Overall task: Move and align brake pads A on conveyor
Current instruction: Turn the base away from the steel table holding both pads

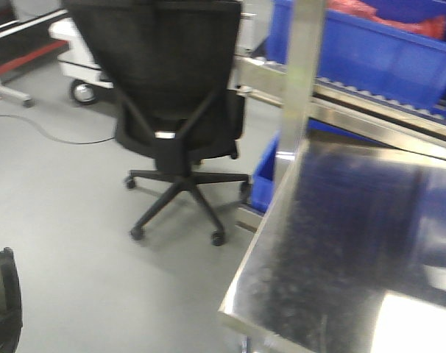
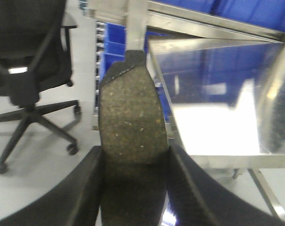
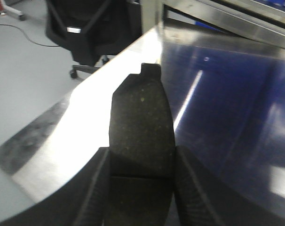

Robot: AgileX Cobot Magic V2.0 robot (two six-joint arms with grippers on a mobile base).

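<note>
Showing, front view: steel tabletop (image 1: 341, 243), office chair (image 1: 171, 88), blue bin (image 1: 370, 59) holding red material (image 1: 414, 26); conveyor out of sight.

Left wrist view: left gripper (image 2: 133, 157) clenched on first brake pad (image 2: 130, 113), long axis pointing straight out from the jaws, at the tabletop's edge.

Right wrist view: right gripper (image 3: 140, 157) likewise grasping second brake pad (image 3: 141, 113) above the tabletop.
</note>
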